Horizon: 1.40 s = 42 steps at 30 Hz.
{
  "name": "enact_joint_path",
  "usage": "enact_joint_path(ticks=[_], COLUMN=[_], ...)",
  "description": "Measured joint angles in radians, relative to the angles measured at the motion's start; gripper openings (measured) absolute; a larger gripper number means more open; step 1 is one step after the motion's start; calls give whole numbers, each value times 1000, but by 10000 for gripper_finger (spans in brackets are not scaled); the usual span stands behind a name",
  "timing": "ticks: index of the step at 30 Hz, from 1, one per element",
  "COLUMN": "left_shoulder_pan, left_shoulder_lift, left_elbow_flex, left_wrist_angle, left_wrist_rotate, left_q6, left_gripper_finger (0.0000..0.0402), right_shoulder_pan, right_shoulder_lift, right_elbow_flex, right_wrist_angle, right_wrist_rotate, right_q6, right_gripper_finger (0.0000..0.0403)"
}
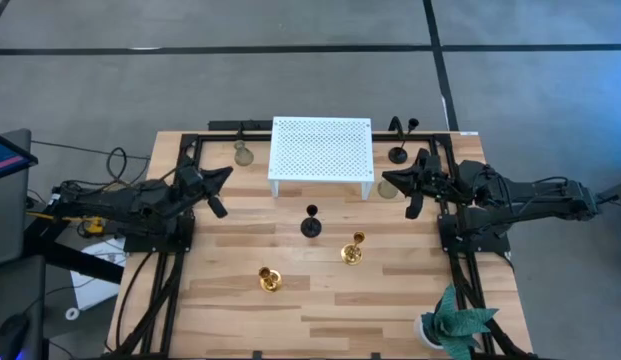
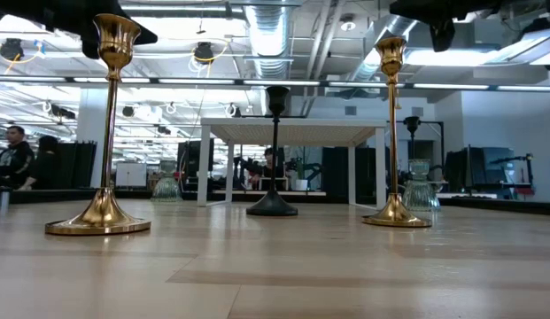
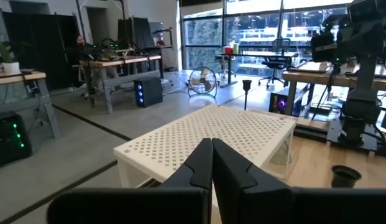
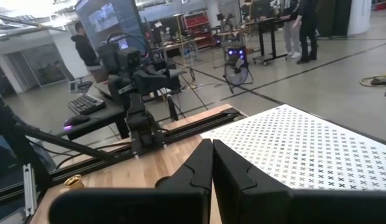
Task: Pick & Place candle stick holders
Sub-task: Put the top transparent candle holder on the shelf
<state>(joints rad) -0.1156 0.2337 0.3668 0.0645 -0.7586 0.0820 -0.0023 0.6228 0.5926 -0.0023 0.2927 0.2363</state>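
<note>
A: Candle stick holders all over the tabletop (image 1: 320, 300). Two gold ones stand towards the front, one (image 1: 269, 279) on the left-arm side, the other (image 1: 353, 249) nearer the middle, with a black one (image 1: 311, 222) between them and the white perforated stand (image 1: 321, 150).

B: Another black one (image 1: 398, 150) stands off the stand's right-arm corner, and beside it, at the back edge, a slim dark stem (image 1: 412, 126) that could be one more; I can't tell. Pale green glass ones at each back corner too: one (image 1: 243, 152) on the left-arm side, one (image 1: 388, 187) right beside the right claw (image 1: 410, 190).

A: Claws? Both up off the wood. The left claw (image 1: 212, 190) has its fingers pressed together, holding nothing. Same for the right claw, pinched flat and empty.

B: So nothing is lifted yet. Handling, as I judge it?

A: The gold ones look like polished metal: stiff, slick, top-heavy on those slim stems. In the low view they stand tall on flared bases. I'd take the stem low, just above the base, so it doesn't swing.

B: And the glass ones look breakable and bulbous. Go gently, around the body.

A: The plant (image 1: 452, 322) in the front corner isn't part of the job.
</note>
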Motion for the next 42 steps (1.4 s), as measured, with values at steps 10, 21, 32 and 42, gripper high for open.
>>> enact_joint_path(ticks=[10,21,32,42], left_shoulder_pan=[249,541,677,698], left_shoulder_lift=[11,132,227,233], left_elbow_flex=[0,0,0,0], left_wrist_angle=[-6,-37,-39,-38], left_wrist_rotate=[245,475,468,468], left_q6=[-7,-69,-55,-61], left_gripper_finger=[5,6,7,13], right_shoulder_pan=[0,0,0,0], right_shoulder_lift=[0,0,0,0], right_elbow_flex=[0,0,0,0], right_wrist_angle=[14,21,19,14], right_wrist_rotate=[1,1,1,1], right_q6=[0,0,0,-10], right_gripper_finger=[0,0,0,0])
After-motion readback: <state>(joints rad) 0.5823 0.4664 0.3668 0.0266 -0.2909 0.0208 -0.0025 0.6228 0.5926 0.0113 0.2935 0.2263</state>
